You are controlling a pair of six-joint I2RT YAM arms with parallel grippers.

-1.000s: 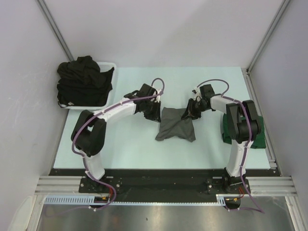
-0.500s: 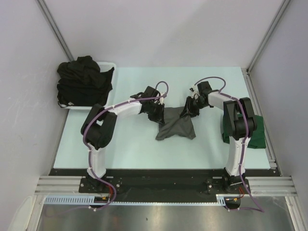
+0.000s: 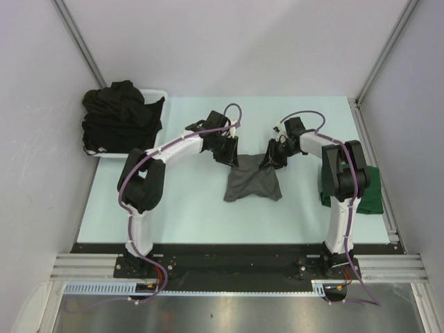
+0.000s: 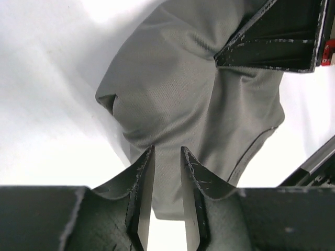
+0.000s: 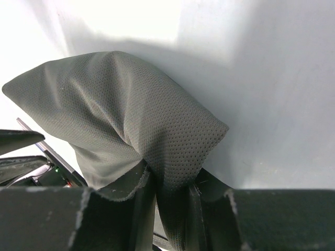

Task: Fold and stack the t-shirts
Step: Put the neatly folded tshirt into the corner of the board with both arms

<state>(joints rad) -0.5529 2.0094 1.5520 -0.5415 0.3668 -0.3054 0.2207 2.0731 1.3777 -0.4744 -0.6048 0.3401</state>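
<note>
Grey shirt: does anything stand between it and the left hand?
Nothing visible does. The left hand hangs right at the edge of the grey shirt, jaws slightly apart. The right hand pinches another corner, off to one side.

Pinched in the right gripper [image 5: 171, 180], the grey t-shirt [image 5: 120, 104] was matt, finely perforated cloth. The left gripper's [image 4: 167, 149] fingers [image 4: 137, 183] were matt black with scuffed edges; beneath them lay a smooth table [image 4: 47, 130].
</note>
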